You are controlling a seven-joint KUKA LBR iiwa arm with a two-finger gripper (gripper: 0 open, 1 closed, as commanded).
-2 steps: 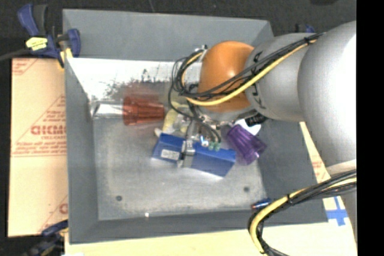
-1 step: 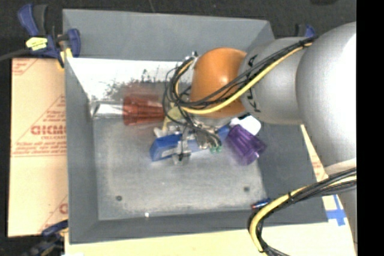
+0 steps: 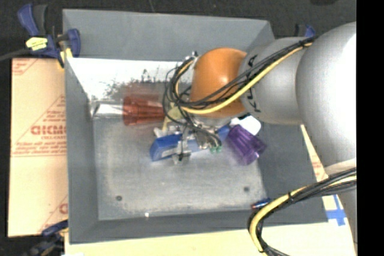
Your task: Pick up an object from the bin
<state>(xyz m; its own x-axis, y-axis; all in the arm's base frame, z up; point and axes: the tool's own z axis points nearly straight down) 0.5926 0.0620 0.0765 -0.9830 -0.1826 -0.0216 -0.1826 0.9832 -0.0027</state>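
Pincer (image 3: 182, 151) hangs low at mid-bin, over the right end of a blue object (image 3: 163, 147) whose long axis runs left-right; whether it is clenched or released, I cannot tell. Near and left, the grey bin (image 3: 120, 189) has a bare floor. From the right the arm (image 3: 324, 81) reaches in, wrist down. A red cup (image 3: 143, 110) lies on its side just beyond, and a purple cup (image 3: 245, 145) just right.

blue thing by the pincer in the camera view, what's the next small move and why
Probably lower the pincer a little, straight down. It hangs over the right end of the blue thing near the bin's middle. The red cup lies behind it and the purple cup lies off to the right, so a straight drop looks unlikely to hit either.
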